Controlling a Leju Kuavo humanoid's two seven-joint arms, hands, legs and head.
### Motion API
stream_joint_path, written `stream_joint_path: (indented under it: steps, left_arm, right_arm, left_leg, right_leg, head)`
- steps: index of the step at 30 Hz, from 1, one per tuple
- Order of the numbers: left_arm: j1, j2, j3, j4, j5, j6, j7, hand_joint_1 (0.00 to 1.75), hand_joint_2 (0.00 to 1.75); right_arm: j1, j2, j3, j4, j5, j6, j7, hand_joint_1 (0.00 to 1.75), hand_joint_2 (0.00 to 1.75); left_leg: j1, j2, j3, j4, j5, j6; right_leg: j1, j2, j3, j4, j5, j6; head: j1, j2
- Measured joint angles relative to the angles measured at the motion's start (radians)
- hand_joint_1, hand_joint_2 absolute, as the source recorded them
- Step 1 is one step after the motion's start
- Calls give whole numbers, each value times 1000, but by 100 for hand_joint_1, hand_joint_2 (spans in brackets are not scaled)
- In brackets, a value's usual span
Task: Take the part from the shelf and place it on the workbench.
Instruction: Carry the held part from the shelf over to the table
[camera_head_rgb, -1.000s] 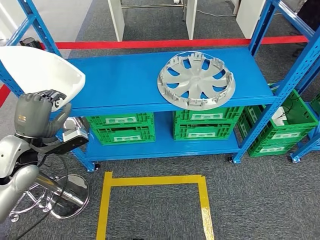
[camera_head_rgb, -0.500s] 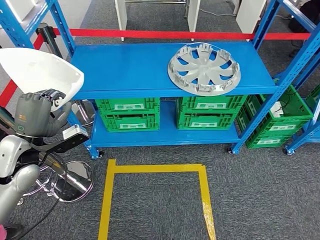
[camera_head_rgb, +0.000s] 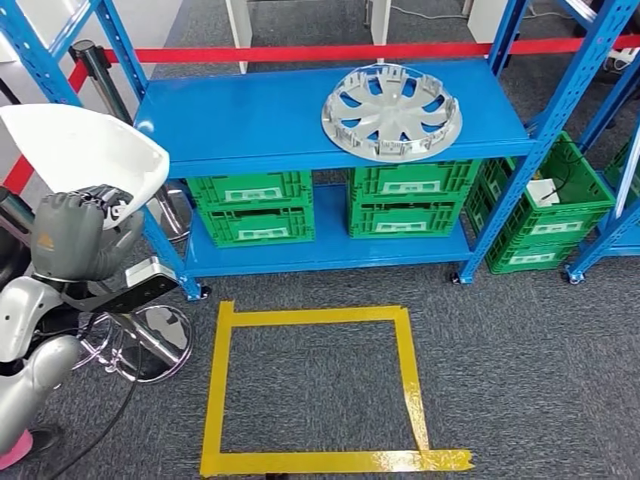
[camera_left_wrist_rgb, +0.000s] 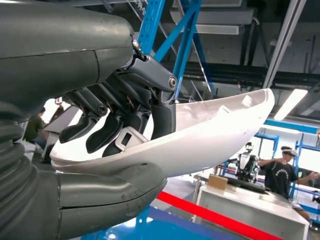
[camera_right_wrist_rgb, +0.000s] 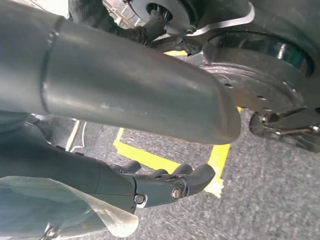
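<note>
The white curved part (camera_head_rgb: 83, 150) is gripped by the left robot hand (camera_head_rgb: 72, 235), its fingers (camera_left_wrist_rgb: 113, 127) curled over the rim, clear of the blue shelf (camera_head_rgb: 249, 125). The right robot hand (camera_right_wrist_rgb: 158, 185) is seen hanging with fingers loosely spread, holding nothing. During the carry to the desk, the part should be kept level and the grip firm.

White part (camera_head_rgb: 83, 150): far end cut by head view's left edge; underside partly hidden behind left hand (camera_head_rgb: 72, 235).
Right hand (camera_right_wrist_rgb: 158, 187): fingertips dark, holding nothing.
Green crates (camera_head_rgb: 249, 205): labels too small to read.
Right-hand shelf frame (camera_head_rgb: 596, 110): cropped at edge.
</note>
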Motion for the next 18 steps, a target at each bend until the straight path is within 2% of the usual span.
stream_joint_path:
  steps: [1,2,4,5,6,8,9,10,11,13,14,15,16,17,18]
  left_arm:
    - [0,-2,0,0,0,0,0,173,175]
    - [0,-3,1,0,0,0,0,173,175]
    - [-3,-4,4,0,0,0,0,173,175]
    - [-3,-4,6,0,0,0,0,173,175]
    - [-4,-4,8,0,0,0,0,173,175]
    - [-4,-4,9,0,1,0,0,173,175]
    - [-6,-5,9,0,1,0,0,173,175]
    - [-8,-6,10,0,1,0,0,173,175]
    - [-10,-8,10,0,2,-1,0,173,175]
    - [-11,-10,10,0,3,-1,0,173,175]
    - [-11,-11,10,0,4,-1,0,173,175]
    - [-11,-12,10,0,6,-1,0,173,175]
    - [-10,-14,10,0,8,-1,0,173,175]
    - [-10,-15,10,0,10,-1,0,173,175]
    - [-11,-16,11,0,11,-1,1,173,175]
  right_arm:
    - [1,0,0,0,-1,0,0,0,0]
    - [1,0,-1,0,-1,0,0,0,0]
    - [2,1,-3,0,-1,0,0,0,0]
    - [2,1,-5,0,-1,-1,0,0,0]
    - [3,1,-6,0,-1,-1,0,0,0]
    - [5,1,-8,-1,-1,-1,0,0,0]
    - [6,1,-9,-2,-1,-2,-1,0,0]
    - [8,0,-9,-4,-1,-2,-1,0,0]
    - [10,0,-10,-5,-1,-3,-2,0,0]
    - [13,0,-11,-8,-1,-2,-9,0,0]
    - [14,0,-13,-8,0,-1,-17,0,0]
    - [14,0,-15,-9,0,0,-26,0,0]
    - [14,0,-18,-10,0,2,-36,0,0]
    - [14,0,-21,-11,1,3,-43,0,0]
    - [14,0,-24,-11,1,3,-48,0,0]
  left_leg:
    - [2,0,27,-20,14,0]
    - [4,0,74,-79,37,1]
    - [3,-1,167,-221,60,9]
    - [1,-2,194,-266,62,14]
    - [-1,-2,203,-285,58,18]
    - [-3,-1,198,-292,72,30]
    - [-1,1,192,-297,82,37]
    - [1,2,184,-303,94,45]
    - [3,4,173,-307,106,52]
    - [1,5,146,-305,127,58]
    - [1,5,130,-302,137,58]
    - [0,6,114,-299,148,57]
    - [0,6,97,-295,158,55]
    - [1,6,81,-290,167,52]
    - [2,6,67,-284,176,48]
  right_leg:
    - [0,0,-13,7,4,1]
    - [0,1,-25,15,7,2]
    - [1,2,-43,29,12,8]
    - [1,2,-49,34,17,13]
    - [1,3,-54,35,22,19]
    - [-1,4,-60,33,32,33]
    - [-1,5,-66,37,24,38]
    - [-1,6,-77,55,-1,43]
    - [-1,7,-91,91,-42,46]
    - [-1,8,-126,214,-134,52]
    - [-1,8,-136,274,-160,55]
    - [-1,8,-136,310,-164,58]
    - [-2,8,-120,313,-146,60]
    - [-4,8,-87,278,-117,62]
    - [-7,8,-39,215,-92,63]
  head:
    - [0,0]
    - [0,0]
    - [1,0]
    - [1,0]
    - [1,0]
    - [1,0]
    - [1,0]
    - [2,0]
    - [4,0]
    - [6,0]
    - [7,0]
    - [7,0]
    - [7,0]
    - [7,0]
    - [7,0]
